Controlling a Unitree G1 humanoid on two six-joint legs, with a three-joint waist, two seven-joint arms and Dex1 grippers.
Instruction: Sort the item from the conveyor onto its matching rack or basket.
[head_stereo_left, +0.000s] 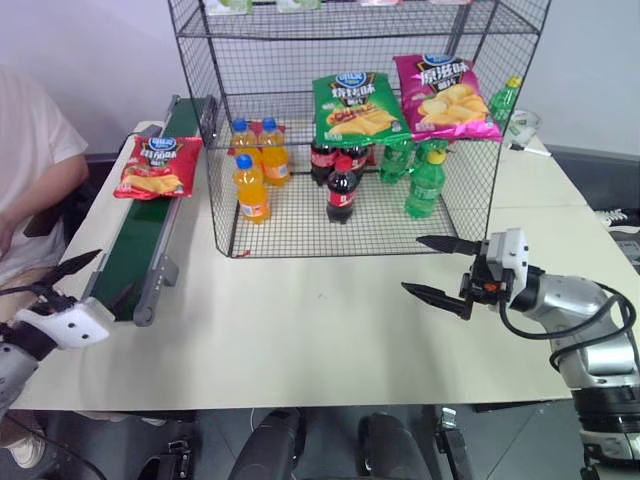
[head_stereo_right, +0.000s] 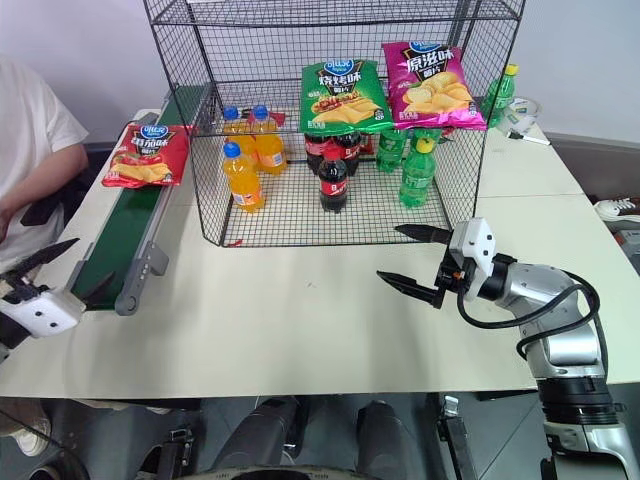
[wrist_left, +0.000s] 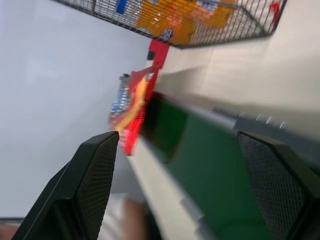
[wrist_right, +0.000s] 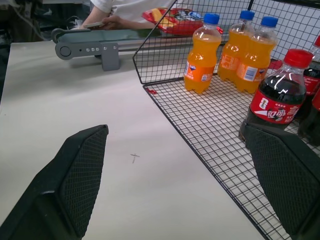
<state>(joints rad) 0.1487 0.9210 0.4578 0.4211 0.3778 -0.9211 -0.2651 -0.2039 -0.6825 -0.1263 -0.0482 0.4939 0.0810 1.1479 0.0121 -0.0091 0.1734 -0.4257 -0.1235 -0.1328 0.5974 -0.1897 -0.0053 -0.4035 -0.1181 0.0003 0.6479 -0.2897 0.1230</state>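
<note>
The red crisp bag lies flat on the far part of the dark-green conveyor, which runs along the table's left side. To its right stands the tall black wire-mesh rack. My left gripper hovers open and empty at the conveyor's near end, pointing along the belt toward the bag, still well short of it. On the right, in front of the rack's open side, my right gripper hangs above the table, open and empty.
The rack's bottom tier holds orange bottles, cola bottles and green bottles; a green bag and a magenta bag sit higher up. A person in a white shirt sits left of the conveyor. Bare table lies between my grippers.
</note>
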